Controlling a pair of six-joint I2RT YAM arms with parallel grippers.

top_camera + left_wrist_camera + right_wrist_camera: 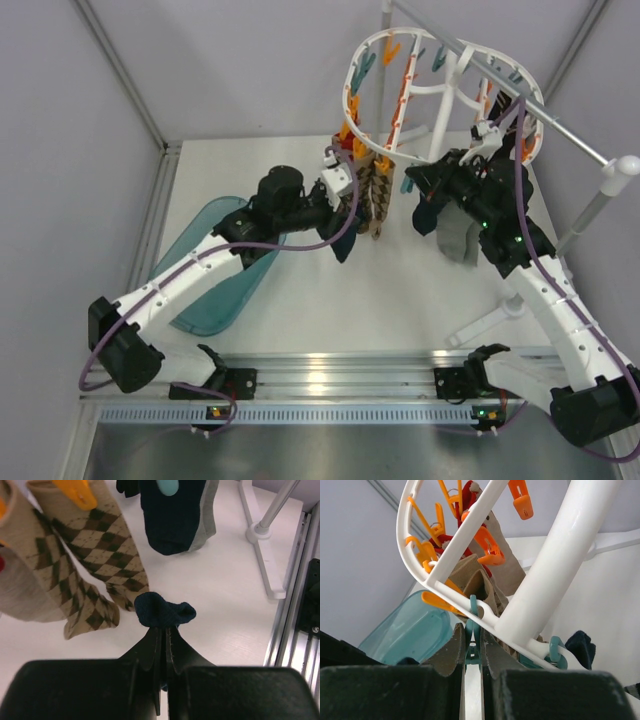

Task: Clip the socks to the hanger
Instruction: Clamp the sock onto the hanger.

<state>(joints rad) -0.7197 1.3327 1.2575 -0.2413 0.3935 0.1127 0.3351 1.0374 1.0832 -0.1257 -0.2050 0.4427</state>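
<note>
Since the navy sock is small, limp knit and close to weightless, it should sag and fold wherever it is not held; the left claw is clenched on it, a bunched fold showing just past the fingertips, well above the bench. I judge that a thin edge near the cuff, not this wad, should meet a peg, as thick fabric may slip from small jaws.

Further out, the right claw is closed about a teal peg dangling under the rim of the hanger; the peg looks like light, springy plastic that swings freely, so it probably wants a steady squeeze on its tail ends.

Between the two arms hang the patterned socks, clipped by orange pegs; a grey sock hangs by the right arm.

The bench is white, smooth and faintly glossy, so a dropped sock would lie flat on it; a teal tub lies at the left; at the right a metal rod on its stand carries the hanger; pale walls close in behind, and the arms work close together.
</note>
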